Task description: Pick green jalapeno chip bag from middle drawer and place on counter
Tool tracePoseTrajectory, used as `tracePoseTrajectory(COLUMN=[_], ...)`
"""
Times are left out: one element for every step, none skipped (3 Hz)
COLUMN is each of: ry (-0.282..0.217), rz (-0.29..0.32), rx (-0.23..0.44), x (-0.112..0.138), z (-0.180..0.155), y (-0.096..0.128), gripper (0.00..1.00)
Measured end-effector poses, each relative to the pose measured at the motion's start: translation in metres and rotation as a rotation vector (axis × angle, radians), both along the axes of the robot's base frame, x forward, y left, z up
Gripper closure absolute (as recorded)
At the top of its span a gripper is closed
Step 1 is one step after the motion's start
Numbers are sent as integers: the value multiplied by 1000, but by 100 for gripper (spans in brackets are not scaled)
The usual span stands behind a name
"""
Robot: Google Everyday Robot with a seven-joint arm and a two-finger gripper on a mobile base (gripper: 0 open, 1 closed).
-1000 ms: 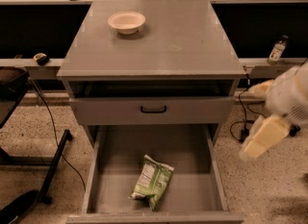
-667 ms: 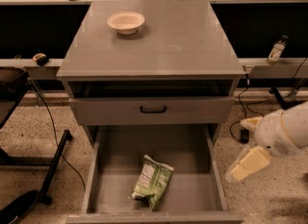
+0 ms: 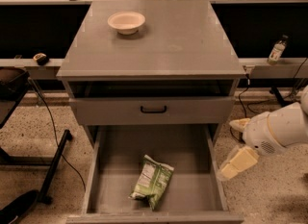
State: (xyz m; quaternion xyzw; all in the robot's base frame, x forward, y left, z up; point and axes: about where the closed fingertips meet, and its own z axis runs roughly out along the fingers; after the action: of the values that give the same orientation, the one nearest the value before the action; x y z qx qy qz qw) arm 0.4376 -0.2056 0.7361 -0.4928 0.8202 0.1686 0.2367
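speckled stone floor [image 3: 269,199] surrounds a grey cabinet whose wide, deep grey metal middle drawer [image 3: 91,170] stands open; in it lies only the small crinkly light-green jalapeno chip bag [image 3: 151,182], flat near the front. the white arm's cream two-finger tool [image 3: 230,147] hangs just right of the drawer, outside it, spread and holding nothing. the reach seems in hand; next it must cross the wall and descend onto the bag. farther back, the flat grey desk [image 3: 183,40] carries an empty cream bowl [image 3: 126,22].
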Motion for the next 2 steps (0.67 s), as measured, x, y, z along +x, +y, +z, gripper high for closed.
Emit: tracePoseTrajectory(ry=[67, 47], rz=[80, 102], rx=[91, 161], x=[-13, -20], z=[-63, -137], y=[42, 92], gripper=[0, 0])
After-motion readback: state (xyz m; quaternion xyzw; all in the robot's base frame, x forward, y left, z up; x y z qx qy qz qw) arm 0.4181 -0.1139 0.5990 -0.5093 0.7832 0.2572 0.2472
